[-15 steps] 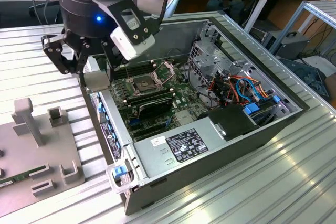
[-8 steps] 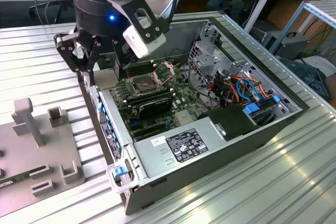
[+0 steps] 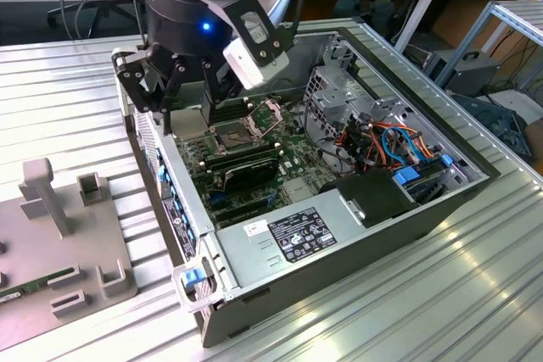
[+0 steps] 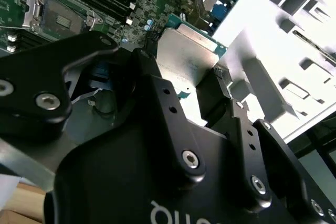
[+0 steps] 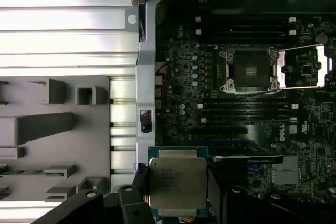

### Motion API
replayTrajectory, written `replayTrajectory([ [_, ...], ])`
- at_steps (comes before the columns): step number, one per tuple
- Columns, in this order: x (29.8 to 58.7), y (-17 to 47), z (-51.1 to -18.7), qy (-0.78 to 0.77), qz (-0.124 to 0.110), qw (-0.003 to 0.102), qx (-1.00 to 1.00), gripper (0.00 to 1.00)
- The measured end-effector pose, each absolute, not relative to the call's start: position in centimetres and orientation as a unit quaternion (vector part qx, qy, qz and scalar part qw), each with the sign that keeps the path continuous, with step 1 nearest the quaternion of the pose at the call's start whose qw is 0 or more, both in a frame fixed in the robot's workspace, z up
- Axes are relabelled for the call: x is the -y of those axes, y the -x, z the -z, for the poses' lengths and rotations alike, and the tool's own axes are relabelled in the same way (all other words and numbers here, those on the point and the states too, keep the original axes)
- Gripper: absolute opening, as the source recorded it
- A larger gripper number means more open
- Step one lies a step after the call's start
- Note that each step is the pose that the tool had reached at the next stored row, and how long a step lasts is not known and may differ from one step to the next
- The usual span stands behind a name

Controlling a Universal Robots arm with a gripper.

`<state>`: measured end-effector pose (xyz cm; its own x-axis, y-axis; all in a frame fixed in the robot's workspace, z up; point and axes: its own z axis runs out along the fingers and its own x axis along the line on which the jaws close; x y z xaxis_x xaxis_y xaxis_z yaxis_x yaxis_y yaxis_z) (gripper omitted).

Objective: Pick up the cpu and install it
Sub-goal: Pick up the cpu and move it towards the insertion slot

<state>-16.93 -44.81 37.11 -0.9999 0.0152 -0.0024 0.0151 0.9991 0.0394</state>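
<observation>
The gripper point(image 3: 180, 91) of a robot arm hangs over an open computer case point(image 3: 356, 235) with the cpu point(image 5: 177, 182) clamped between its black fingers point(image 4: 157, 93) — silver-grey top facing the first wrist cam, green edge showing around it. In the second wrist view the chip point(image 4: 186, 59) sits pinched at opposite edges, held clear of the board point(image 4: 152, 3) beneath it.

The chip is up in the air near the case's side wall point(image 5: 142, 77), well apart from the socket point(image 5: 249, 70). That socket lies bare, its hinged metal plate point(image 5: 304, 66) flipped back beside it; in the exterior view the socket point(image 3: 233, 135) is just below the gripper body, with the plate point(image 3: 271, 112) tilted up next to it.

Long black memory slots point(image 3: 242, 163) run across the board beside the socket. Orange and blue cables point(image 3: 399, 146) crowd the case's far end, toward the exterior view's right.

Outside the case — on the ribbed metal table point(image 3: 68, 99) — a grey fixture point(image 3: 59, 235) with raised blocks and slots sits at the exterior view's left.
</observation>
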Motion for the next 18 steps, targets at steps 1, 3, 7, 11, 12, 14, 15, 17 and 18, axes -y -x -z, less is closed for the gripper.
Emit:
replayTrajectory([
  [1,44.8,16.7,-37.1,-0.008,-0.020,0.001,-1.000,0.55],
  [3,44.8,16.1,-37.1,-0.008,-0.020,0.001,-1.000,0.55],
  [7,44.8,15.1,-37.1,-0.008,-0.020,0.001,-1.000,0.55],
  [11,44.8,14.0,-37.1,-0.008,-0.020,0.001,-1.000,0.55],
  [12,44.8,13.8,-37.1,-0.008,-0.020,0.001,-1.000,0.55],
  [14,44.8,13.0,-37.1,-0.008,-0.020,0.001,-1.000,0.55],
  [15,44.8,12.6,-37.1,-0.008,-0.020,0.001,-1.000,0.55],
  [17,44.8,12.1,-37.1,-0.008,-0.020,0.001,-1.000,0.55],
  [18,44.8,11.9,-37.1,-0.008,-0.020,0.001,-1.000,0.55],
])
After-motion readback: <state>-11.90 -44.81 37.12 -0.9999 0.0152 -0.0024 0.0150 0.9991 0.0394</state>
